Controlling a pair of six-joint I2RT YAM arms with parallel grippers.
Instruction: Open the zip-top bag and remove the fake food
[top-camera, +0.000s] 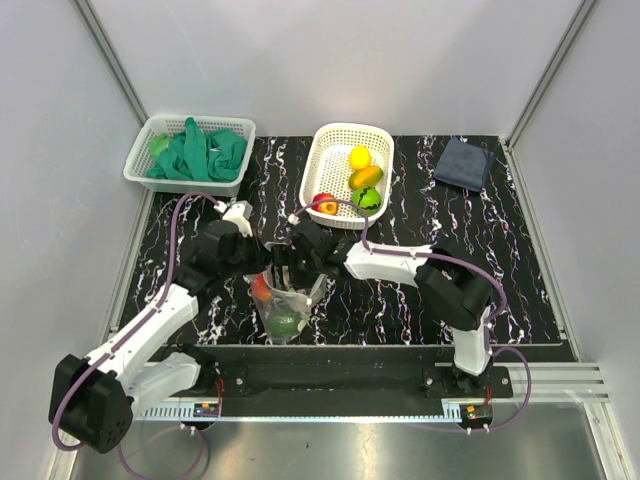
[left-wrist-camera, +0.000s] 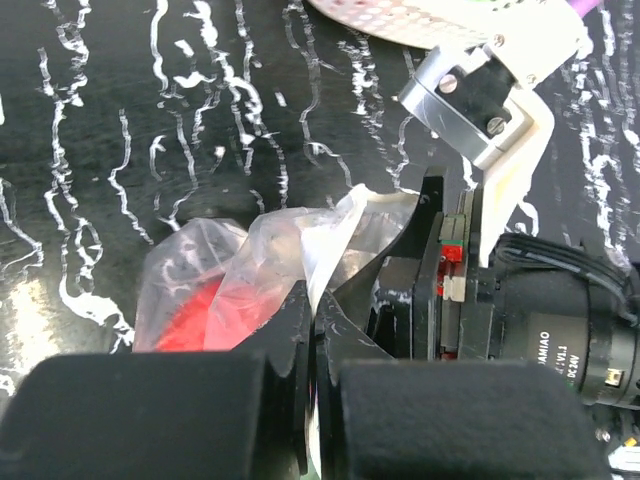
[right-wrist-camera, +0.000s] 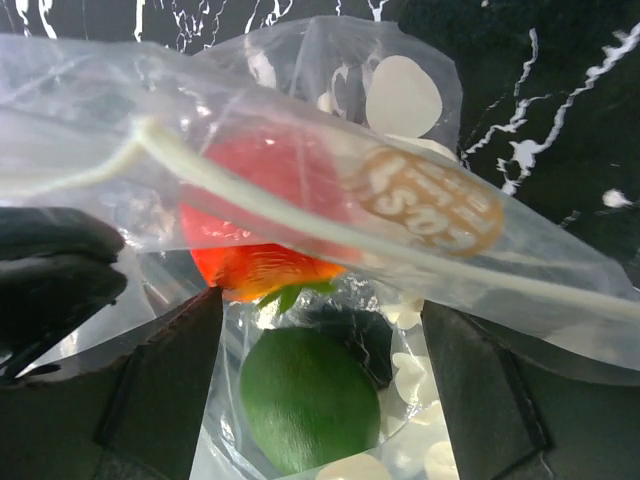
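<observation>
We see the zip-top bag (top-camera: 283, 300) lying on the black marbled table (top-camera: 400, 300), close to its near edge and a little left of the middle. Both grippers meet at the bag's far end. The left gripper (left-wrist-camera: 315, 322) is clenched on a fold of the bag, its fingers pressed together with the clear film pinched between them. The right gripper (right-wrist-camera: 320, 300) is spread wide, with its fingers inside the bag's open mouth, and we see no grasp by it on the plastic. The whitish zip strip (right-wrist-camera: 300, 215) runs across just beyond those fingers.

Inside the bag we make out a red-orange piece (right-wrist-camera: 255, 240) with a green stalk and, beside it, a round green fruit (right-wrist-camera: 308, 395). The rest of the fake food lies in a white lattice basket (top-camera: 318, 150) at the far edge near the middle: a yellow lemon (top-camera: 359, 157), an orange-yellow fruit (top-camera: 366, 177), a green one (top-camera: 368, 198) and a red one (top-camera: 324, 204).

A second white basket (top-camera: 140, 165) at the far left corner holds green cloth gloves (top-camera: 200, 152). A dark grey-blue cloth (top-camera: 464, 162) lies at the far right corner.
</observation>
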